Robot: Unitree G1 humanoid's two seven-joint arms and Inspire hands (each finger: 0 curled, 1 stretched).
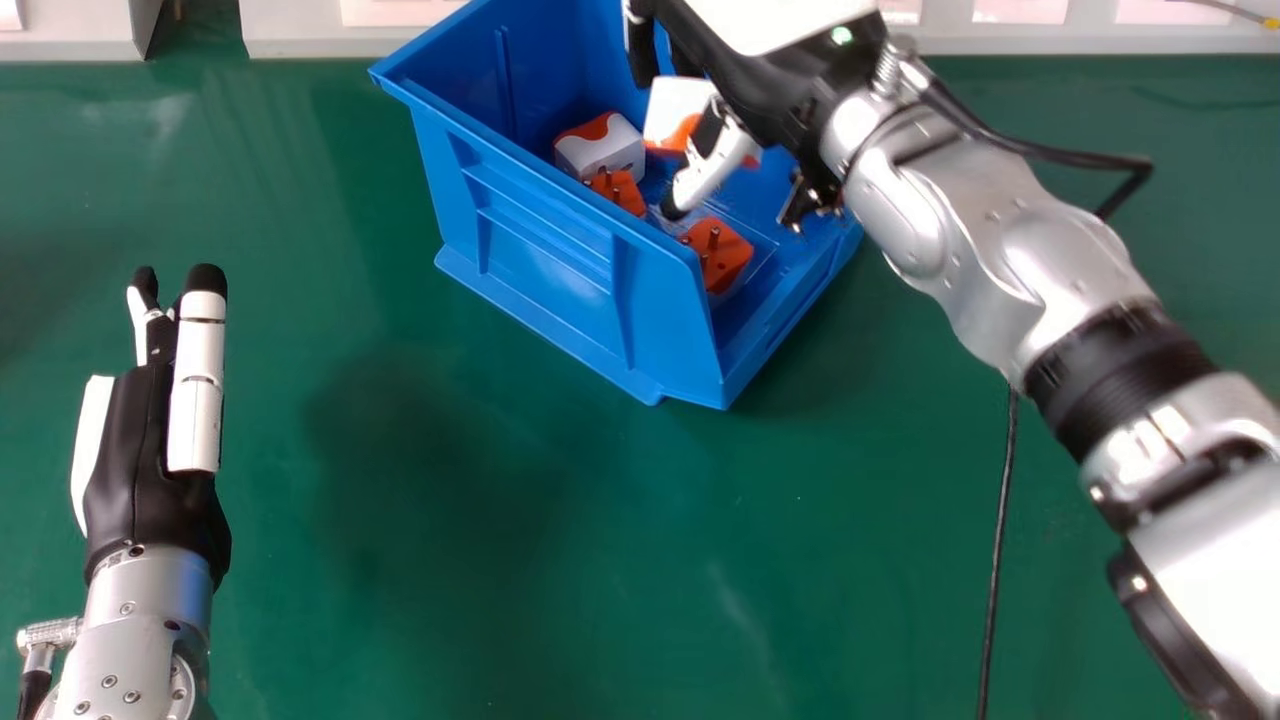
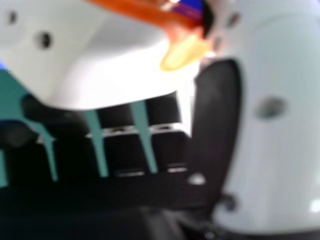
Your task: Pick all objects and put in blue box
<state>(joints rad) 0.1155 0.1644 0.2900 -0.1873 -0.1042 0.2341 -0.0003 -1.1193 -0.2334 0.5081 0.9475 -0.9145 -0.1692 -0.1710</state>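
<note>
Right hand (image 1: 775, 95) is over the open-topped blue plastic bin (image 1: 540, 240), coming in from the right of the head view. It's pinching a white block with orange trim (image 1: 675, 105) between thumb and fingers. Block is inside the bin's outline in that view; can't tell if it touches anything below. In the right hand view the white shell sits right up against the thumb (image 2: 272, 160), black fingers (image 2: 125, 150) on its other side, gaps between them.

Already in the bin: white block with orange top (image 1: 620, 155), orange plug piece with metal pins (image 1: 617, 190) just beside it, and a second orange piece with pins pointing up (image 1: 722, 255), nearer the bin's low end. Right thumb's dark tip hangs between the two orange pieces in the head view.

Bin stands on the green tabletop (image 1: 400, 520), at an angle, upper middle of the head view. Left hand (image 1: 140, 450) is at the left side, idle, fingers straight. Black cable (image 1: 1003, 500) runs along the tabletop on the right, partly behind the right arm.
</note>
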